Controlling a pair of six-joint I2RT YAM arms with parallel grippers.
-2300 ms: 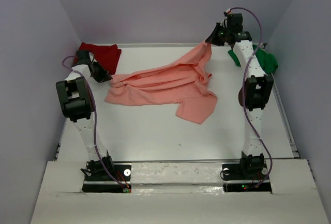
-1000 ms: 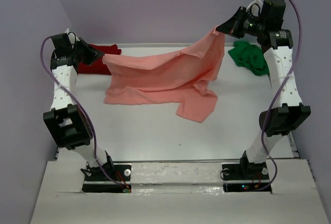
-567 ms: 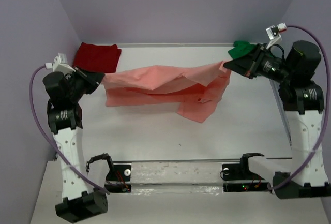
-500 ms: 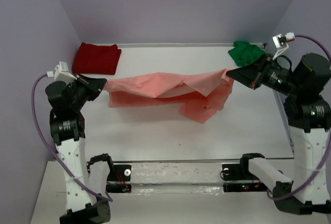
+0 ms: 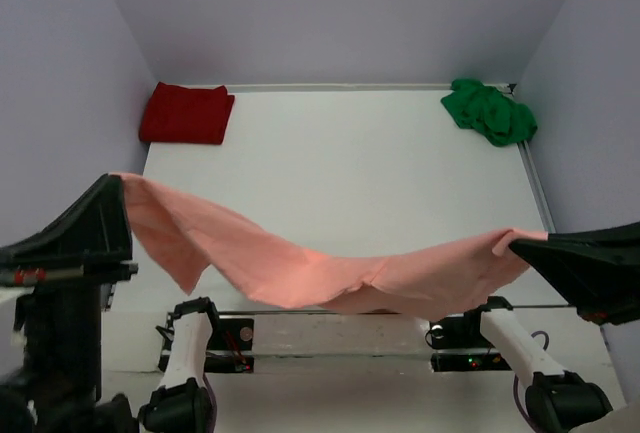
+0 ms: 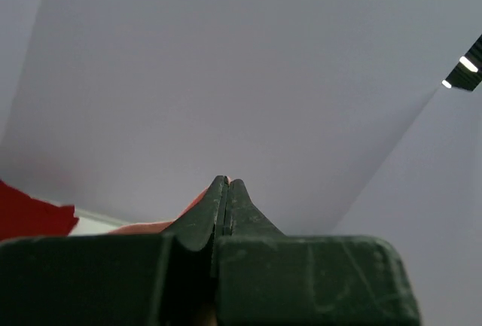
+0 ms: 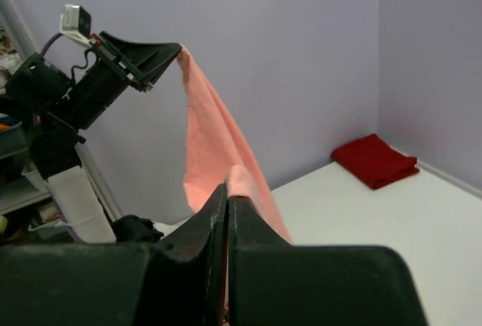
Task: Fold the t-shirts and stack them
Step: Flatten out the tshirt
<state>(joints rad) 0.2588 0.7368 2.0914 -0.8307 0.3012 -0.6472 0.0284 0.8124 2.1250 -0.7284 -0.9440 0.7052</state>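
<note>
A dark red t-shirt (image 5: pixel 187 113) lies folded flat in the far left corner of the desk (image 5: pixel 340 168). Nearer, at the left side, the left gripper (image 5: pixel 122 181) is raised high above the desk. Its jaws are pressed together on one end of the salmon-pink t-shirt (image 5: pixel 330 278), and the left wrist view shows only a sliver of pink cloth at the pinched tips. From there the pink shirt hangs in the air as a long sagging band across the near edge of the desk, lifted off its surface. A loose flap droops below the left end, and the lowest part of the sag is in the middle. At the right side the right gripper (image 5: pixel 512 243) is clamped on the shirt's other end, fingers closed with cloth bunched between the tips. A green t-shirt (image 5: pixel 490 111) sits crumpled in the far right corner, well apart from the pink one.
</note>
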